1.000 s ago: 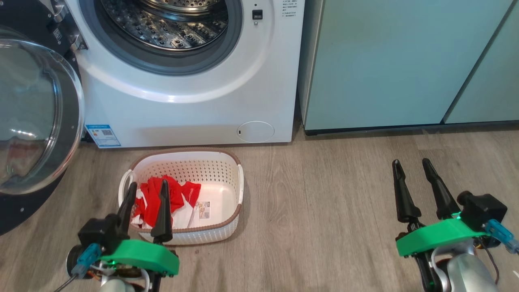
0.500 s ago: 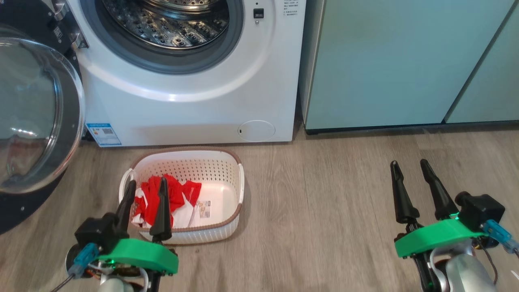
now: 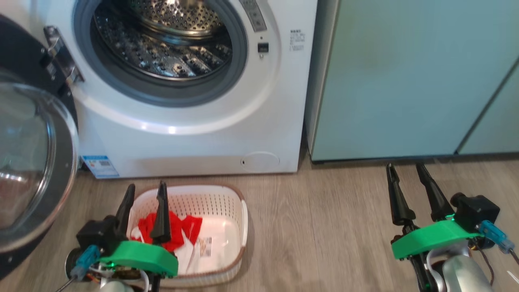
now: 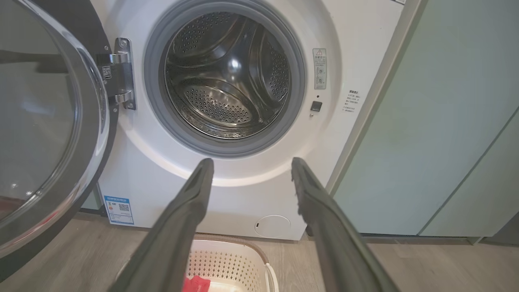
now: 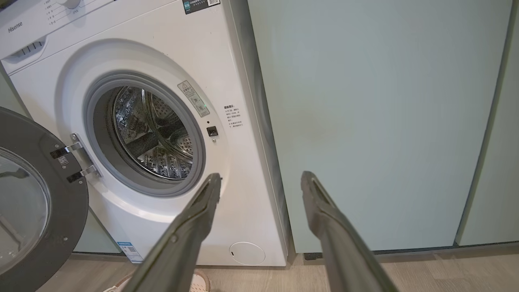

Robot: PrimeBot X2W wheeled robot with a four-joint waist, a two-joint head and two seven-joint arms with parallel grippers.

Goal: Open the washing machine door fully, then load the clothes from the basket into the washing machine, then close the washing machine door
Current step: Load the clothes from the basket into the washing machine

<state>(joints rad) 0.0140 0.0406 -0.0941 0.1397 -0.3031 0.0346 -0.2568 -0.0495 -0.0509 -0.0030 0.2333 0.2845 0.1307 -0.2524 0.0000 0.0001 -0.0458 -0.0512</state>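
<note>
The white washing machine (image 3: 194,138) stands with its steel drum (image 4: 227,81) exposed. The washing machine door (image 3: 24,162), a black ring around clear glass, is swung wide open to the left. On the floor in front sits the cream basket (image 3: 227,202) holding the red and white clothes (image 3: 182,231). My left gripper (image 3: 146,185) hovers open over the basket's near left side, above the clothes, with nothing between its fingers. Off to the right, over bare floor, my right gripper (image 3: 404,166) is open and holds nothing. The left wrist view looks past the left gripper (image 4: 251,161) into the drum.
Pale teal cabinets (image 3: 405,81) stand right of the washer, seen also in the right wrist view beyond my right gripper (image 5: 261,175). Wood-look floor (image 3: 316,227) stretches between basket and right arm. The open door (image 4: 40,121) juts out on the left.
The head camera has tipped upward, so washer, basket and floor sit lower in the picture and more of the drum shows. Both grippers stay open; the clothes lie unmoved.
</note>
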